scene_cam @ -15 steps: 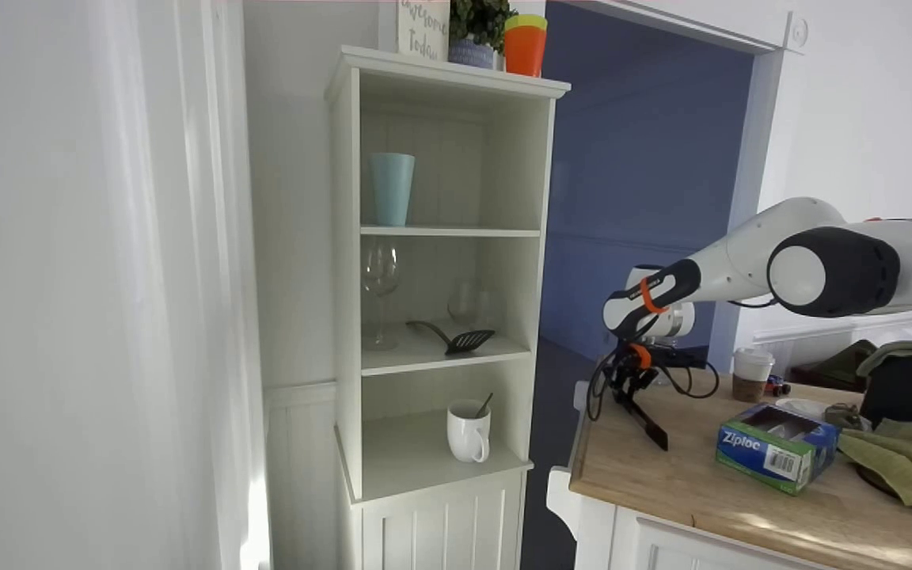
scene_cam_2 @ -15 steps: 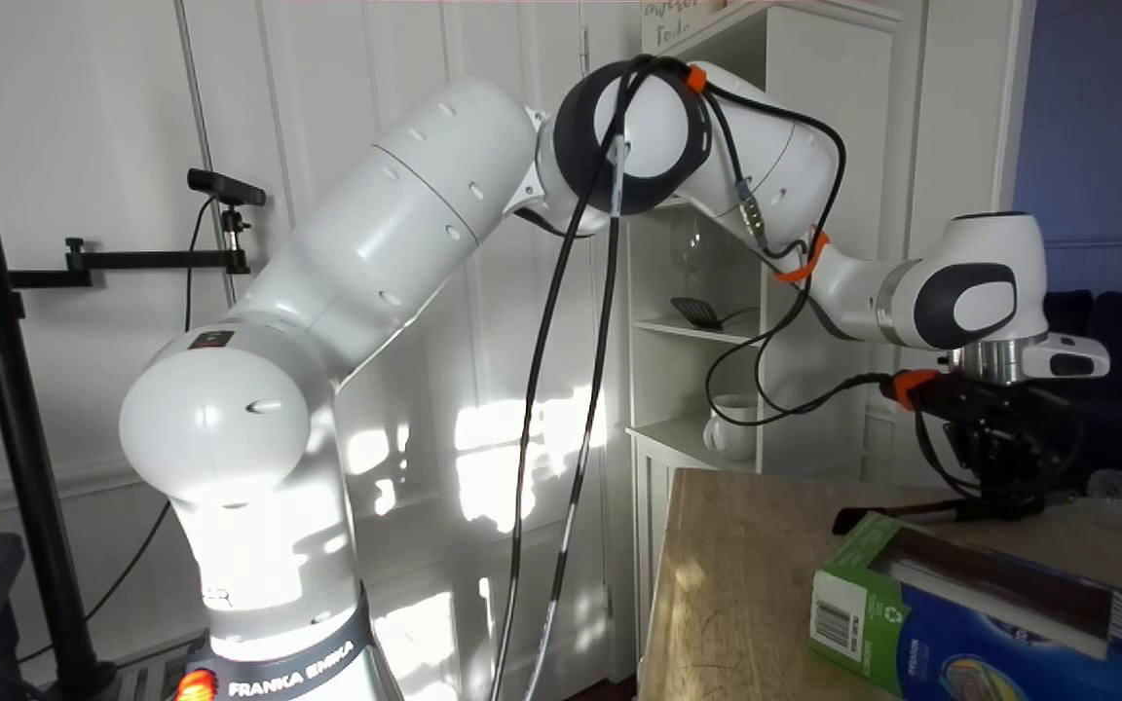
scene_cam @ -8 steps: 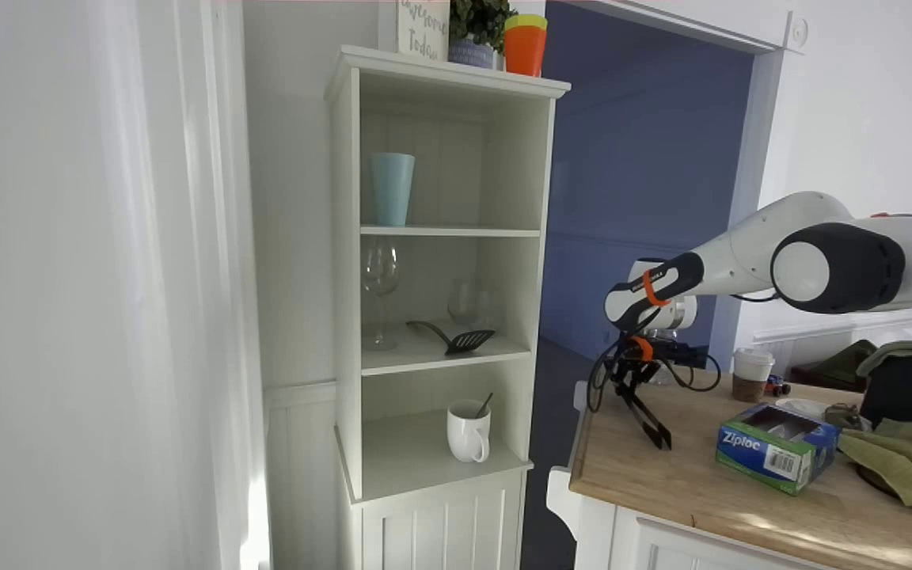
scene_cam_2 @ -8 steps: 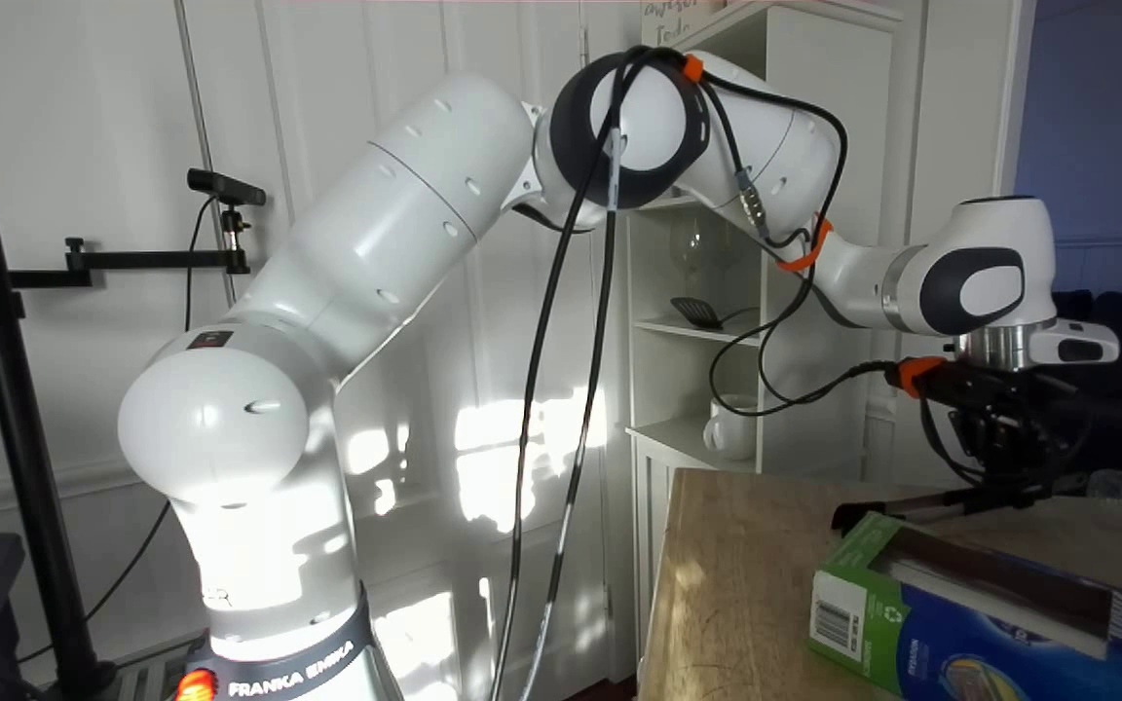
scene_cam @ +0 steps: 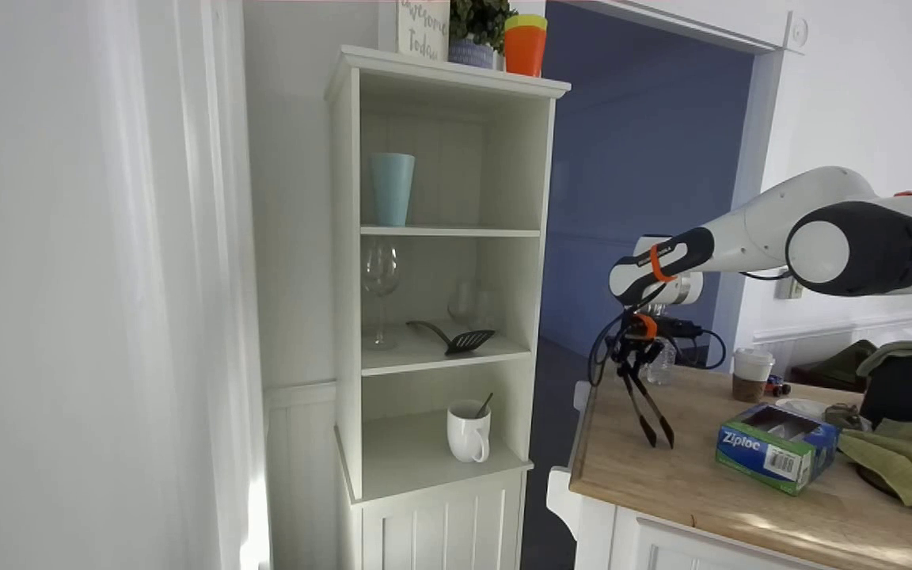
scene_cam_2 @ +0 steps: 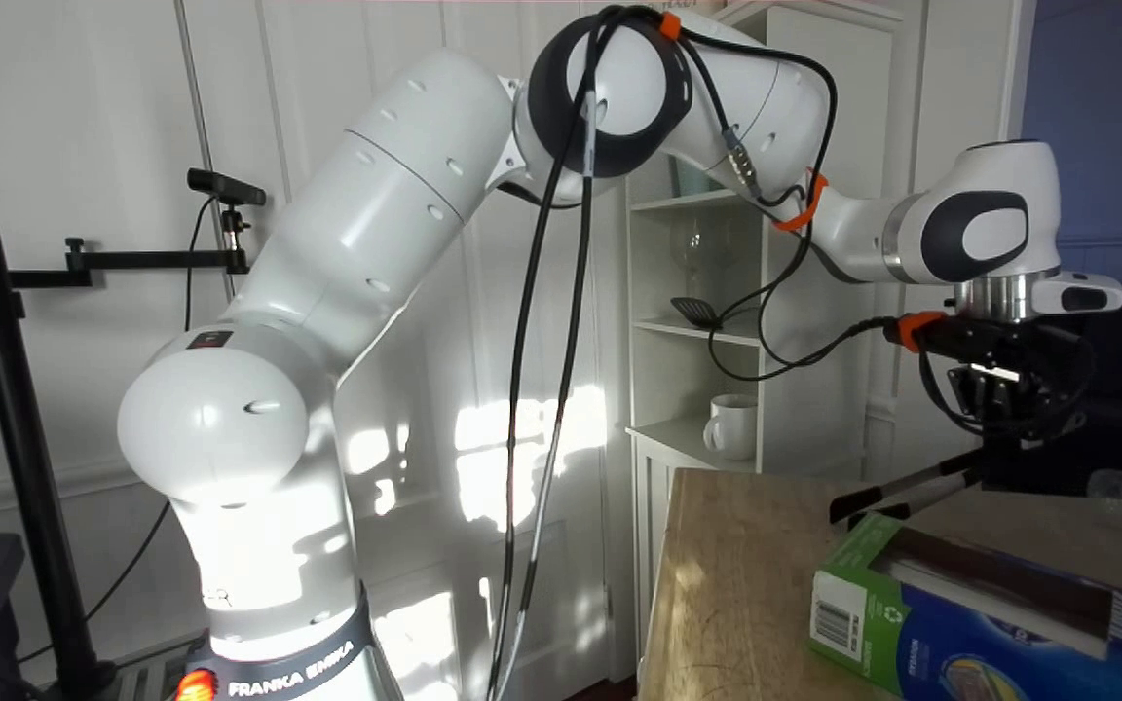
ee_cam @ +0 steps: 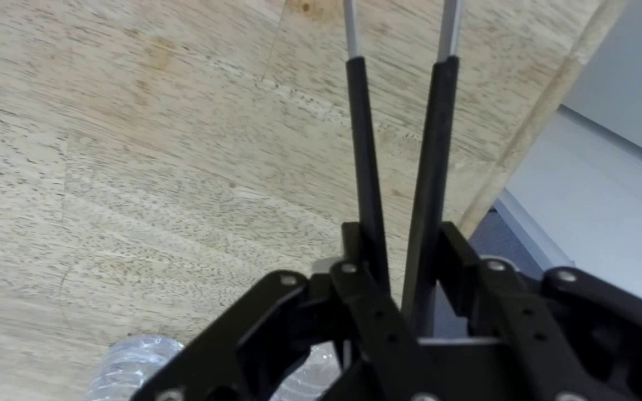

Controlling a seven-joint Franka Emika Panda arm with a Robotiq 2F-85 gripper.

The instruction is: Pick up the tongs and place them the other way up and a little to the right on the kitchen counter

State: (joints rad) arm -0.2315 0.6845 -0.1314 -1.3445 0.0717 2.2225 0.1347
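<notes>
The tongs (scene_cam: 649, 432) have two thin metal arms with black tips and black handles. My gripper (scene_cam: 634, 362) is shut on the tongs' black handle part, with one finger on each outer side, as the wrist view shows at the gripper (ee_cam: 402, 239). The tongs' arms (ee_cam: 433, 139) are slightly apart. In an exterior view the tongs (scene_cam_2: 856, 502) slant down from the gripper (scene_cam_2: 999, 438) toward the wooden counter (scene_cam: 622, 479). I cannot tell whether the tips touch it. The tongs' rear end is hidden in the gripper.
A Ziploc box (scene_cam: 777, 447) stands on the counter right of the tongs' tips. A clear plastic bottle (scene_cam: 662, 366) is behind the gripper. A paper cup (scene_cam: 751, 376) and green cloth (scene_cam: 911, 467) are farther right. The counter's edge (ee_cam: 538, 120) shows in the wrist view.
The arm and gripper have risen with the tongs in hold. The tongs hang more steeply, their tips near the same low place, and their two arms now show apart.
</notes>
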